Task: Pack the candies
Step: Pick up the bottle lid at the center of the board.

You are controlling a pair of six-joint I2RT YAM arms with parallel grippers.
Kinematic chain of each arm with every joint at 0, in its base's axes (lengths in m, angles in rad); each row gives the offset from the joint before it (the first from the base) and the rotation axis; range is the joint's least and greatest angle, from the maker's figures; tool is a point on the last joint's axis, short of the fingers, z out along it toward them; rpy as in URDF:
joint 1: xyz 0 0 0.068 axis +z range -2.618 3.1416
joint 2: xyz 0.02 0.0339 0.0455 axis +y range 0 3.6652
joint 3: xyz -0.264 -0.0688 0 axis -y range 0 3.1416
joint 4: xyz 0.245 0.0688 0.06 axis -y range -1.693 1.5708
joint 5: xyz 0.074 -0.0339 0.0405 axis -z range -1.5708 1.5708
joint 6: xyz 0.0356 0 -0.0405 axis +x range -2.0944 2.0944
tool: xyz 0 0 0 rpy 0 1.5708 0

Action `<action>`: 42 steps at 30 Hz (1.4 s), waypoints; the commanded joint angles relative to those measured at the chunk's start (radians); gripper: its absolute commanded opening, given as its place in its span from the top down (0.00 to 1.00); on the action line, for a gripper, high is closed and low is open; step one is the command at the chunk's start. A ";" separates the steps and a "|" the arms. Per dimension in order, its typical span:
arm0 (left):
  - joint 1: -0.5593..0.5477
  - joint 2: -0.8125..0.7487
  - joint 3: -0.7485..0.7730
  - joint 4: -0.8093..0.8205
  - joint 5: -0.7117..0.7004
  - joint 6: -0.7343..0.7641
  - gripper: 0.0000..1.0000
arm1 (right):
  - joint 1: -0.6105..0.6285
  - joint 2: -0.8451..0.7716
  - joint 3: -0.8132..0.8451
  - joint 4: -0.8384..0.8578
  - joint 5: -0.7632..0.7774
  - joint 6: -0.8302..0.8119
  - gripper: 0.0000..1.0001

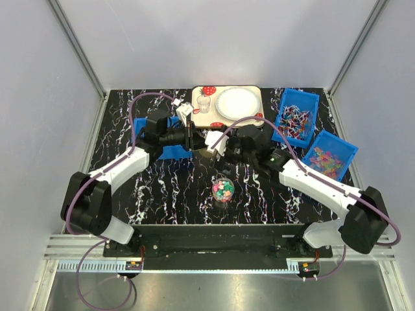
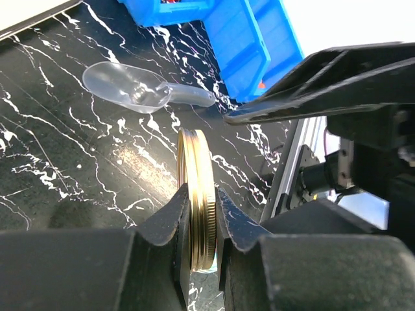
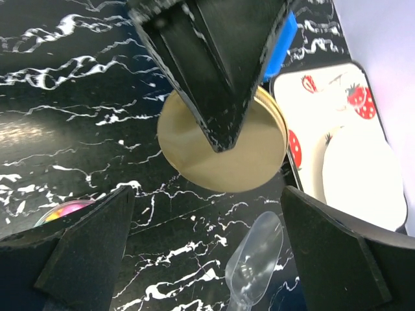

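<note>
Left jaws pinching gold lid (image 2: 194, 162) by rim, lid standing on edge, hanging beyond jar (image 1: 216, 184), slightly left. Right jaws gaping wide, gripping nothing, also beyond jar. Candies (image 1: 224, 189) sitting inside jar on desk (image 1: 162, 194). Left arm nearer for capping.

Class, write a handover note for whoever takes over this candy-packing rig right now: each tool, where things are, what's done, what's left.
Left tool: shut on the gold lid, gripped by its rim.
Right tool: open, empty, close to the lid.
Candies: in the open jar, centre of the table; the scoop lies on the table.
Done: candies are in the jar.
Left: likely fit the lid on the jar.
</note>
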 commanded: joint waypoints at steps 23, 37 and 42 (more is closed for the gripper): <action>0.017 0.004 0.000 0.109 0.066 -0.051 1.00 | 0.039 0.111 0.077 0.157 0.116 0.097 0.00; 0.023 0.003 -0.002 0.109 0.066 -0.051 1.00 | 0.105 0.151 0.044 0.246 0.247 0.014 0.02; 0.028 0.001 -0.007 0.112 0.068 -0.053 1.00 | 0.107 0.143 0.050 0.221 0.245 0.013 0.11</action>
